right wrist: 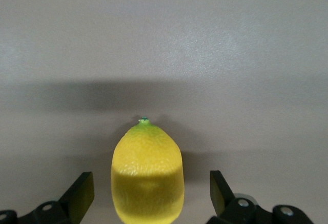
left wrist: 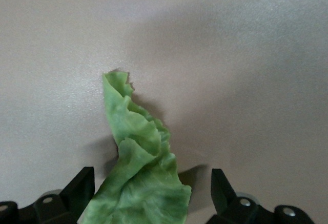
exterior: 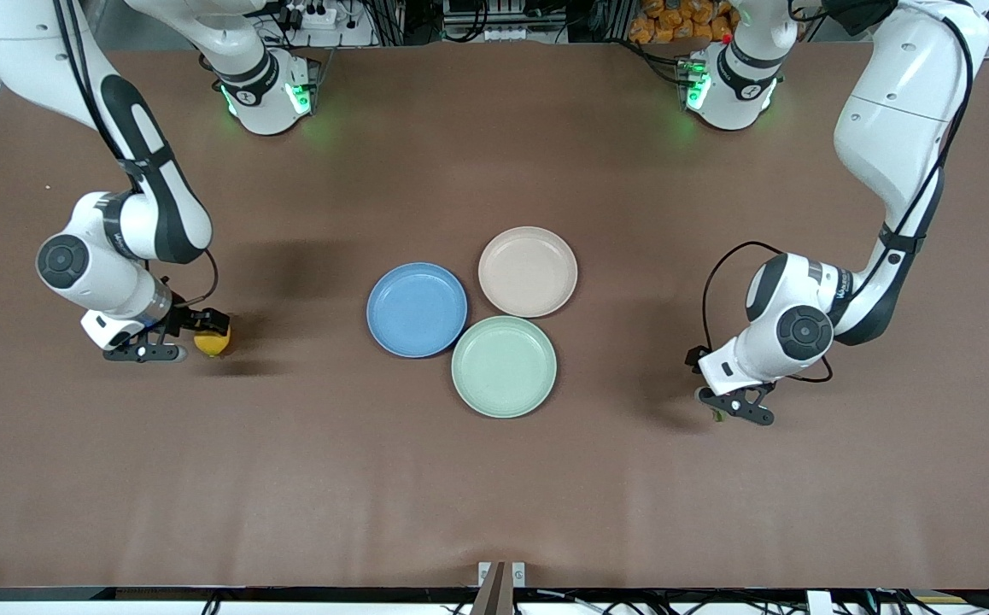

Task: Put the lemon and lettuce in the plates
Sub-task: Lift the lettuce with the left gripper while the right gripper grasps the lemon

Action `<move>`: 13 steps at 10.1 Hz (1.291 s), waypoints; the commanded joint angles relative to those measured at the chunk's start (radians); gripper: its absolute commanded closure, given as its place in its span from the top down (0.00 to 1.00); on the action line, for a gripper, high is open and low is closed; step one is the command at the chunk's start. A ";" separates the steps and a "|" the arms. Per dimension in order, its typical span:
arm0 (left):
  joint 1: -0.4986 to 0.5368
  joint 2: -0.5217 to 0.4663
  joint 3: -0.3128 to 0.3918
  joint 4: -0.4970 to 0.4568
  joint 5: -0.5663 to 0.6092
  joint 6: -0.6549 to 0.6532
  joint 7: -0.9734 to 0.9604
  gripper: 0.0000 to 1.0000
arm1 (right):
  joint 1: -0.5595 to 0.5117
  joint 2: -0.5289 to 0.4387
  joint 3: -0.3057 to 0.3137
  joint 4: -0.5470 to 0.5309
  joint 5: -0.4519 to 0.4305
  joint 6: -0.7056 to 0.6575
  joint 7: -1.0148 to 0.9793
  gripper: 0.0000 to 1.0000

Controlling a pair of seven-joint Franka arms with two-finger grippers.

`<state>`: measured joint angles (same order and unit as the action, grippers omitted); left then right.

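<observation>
The yellow lemon (exterior: 213, 342) lies on the brown table toward the right arm's end. My right gripper (exterior: 196, 337) is coming down to it. In the right wrist view the lemon (right wrist: 147, 175) sits between the spread fingers of the right gripper (right wrist: 151, 196), with a gap on each side. The wrinkly green lettuce (left wrist: 139, 178) lies between the open fingers of my left gripper (left wrist: 152, 196). In the front view only a green scrap of lettuce (exterior: 716, 416) shows under the left gripper (exterior: 723, 401). The blue plate (exterior: 417, 308) and the beige-pink plate (exterior: 528, 271) stand empty mid-table.
A mint-green plate (exterior: 504, 366) touches the other two plates and lies nearer the front camera. Bare brown table (exterior: 494, 495) stretches between each gripper and the plates. The arm bases stand along the table's edge farthest from the front camera.
</observation>
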<state>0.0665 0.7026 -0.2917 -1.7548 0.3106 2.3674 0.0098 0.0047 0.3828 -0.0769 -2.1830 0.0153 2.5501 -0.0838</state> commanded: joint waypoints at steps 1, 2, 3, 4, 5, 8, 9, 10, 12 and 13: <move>0.006 0.009 -0.003 0.009 0.022 0.003 0.013 0.24 | -0.005 0.013 0.005 -0.020 0.014 0.048 -0.016 1.00; 0.006 0.009 -0.003 0.009 0.022 0.003 0.013 0.00 | -0.005 0.024 0.005 -0.024 0.014 0.062 -0.016 1.00; 0.006 0.009 -0.003 0.012 0.022 0.003 0.006 0.00 | -0.005 0.033 0.005 -0.033 0.014 0.087 -0.016 1.00; 0.006 0.009 -0.003 0.014 0.018 0.003 0.002 0.00 | -0.005 0.042 0.005 -0.044 0.014 0.116 -0.016 1.00; 0.006 0.006 -0.003 0.015 0.013 0.003 0.001 0.00 | -0.005 0.048 0.005 -0.046 0.014 0.131 -0.014 1.00; 0.007 -0.028 -0.007 0.015 0.007 0.003 -0.037 0.00 | -0.005 0.071 0.005 -0.046 0.014 0.156 -0.014 1.00; 0.003 -0.044 -0.013 0.012 0.007 0.000 -0.091 0.00 | -0.005 0.073 0.005 -0.046 0.014 0.156 -0.014 1.00; 0.007 -0.057 -0.041 0.008 0.005 0.000 -0.147 0.00 | -0.003 0.073 0.005 -0.046 0.014 0.154 -0.014 0.89; 0.009 -0.107 -0.092 -0.034 0.005 0.000 -0.282 0.00 | -0.003 0.074 0.006 -0.046 0.014 0.154 -0.014 0.70; 0.009 -0.141 -0.121 -0.066 0.005 -0.002 -0.333 0.00 | -0.003 0.077 0.006 -0.046 0.014 0.154 -0.014 0.63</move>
<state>0.0701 0.6427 -0.3768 -1.7426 0.3105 2.3682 -0.2369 0.0049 0.4570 -0.0758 -2.2202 0.0154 2.6894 -0.0840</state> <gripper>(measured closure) 0.956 0.256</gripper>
